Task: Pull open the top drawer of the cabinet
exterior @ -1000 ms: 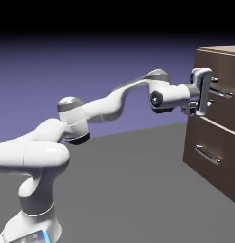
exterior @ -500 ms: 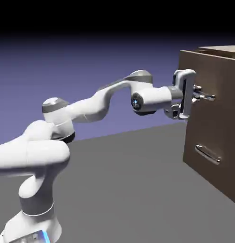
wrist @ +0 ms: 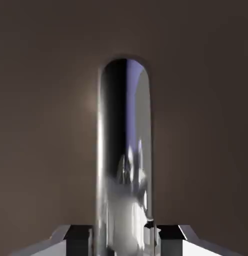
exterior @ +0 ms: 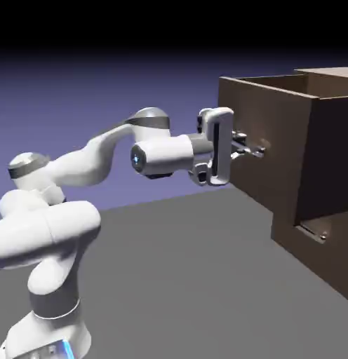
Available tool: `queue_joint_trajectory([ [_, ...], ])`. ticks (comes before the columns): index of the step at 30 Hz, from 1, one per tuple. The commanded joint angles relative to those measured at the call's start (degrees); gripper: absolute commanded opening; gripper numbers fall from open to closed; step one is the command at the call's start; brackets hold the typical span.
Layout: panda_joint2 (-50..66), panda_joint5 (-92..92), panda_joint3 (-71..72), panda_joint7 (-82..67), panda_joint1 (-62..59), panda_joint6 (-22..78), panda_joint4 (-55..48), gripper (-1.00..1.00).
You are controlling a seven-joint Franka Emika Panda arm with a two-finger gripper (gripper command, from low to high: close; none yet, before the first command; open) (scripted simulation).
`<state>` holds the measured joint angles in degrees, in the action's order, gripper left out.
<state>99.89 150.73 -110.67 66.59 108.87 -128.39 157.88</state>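
The top drawer of the dark brown cabinet stands pulled far out to the exterior view's left, its box body showing. My gripper is shut on the drawer's silver bar handle at the middle of the flat front. In the hand view the handle runs up the middle as a shiny bar against the brown front, with my grey fingertips on either side of it at the bottom edge.
The lower drawer sits shut under the pulled-out one, its handle partly in shadow. The grey table stretches in front of the cabinet. My arm reaches across from the lower left.
The gripper closed on the handle and moved left, drawing the top drawer out of the cabinet. The arm folded back toward its base.
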Motion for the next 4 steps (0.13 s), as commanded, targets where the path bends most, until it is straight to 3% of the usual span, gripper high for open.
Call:
queue_joint_trajectory([
  [1,0.00,-0.21,0.01,0.12,0.01,0.02,0.00,1.00],
  [4,0.47,-2.31,-1.08,0.14,4.16,-0.86,3.20,1.00],
])
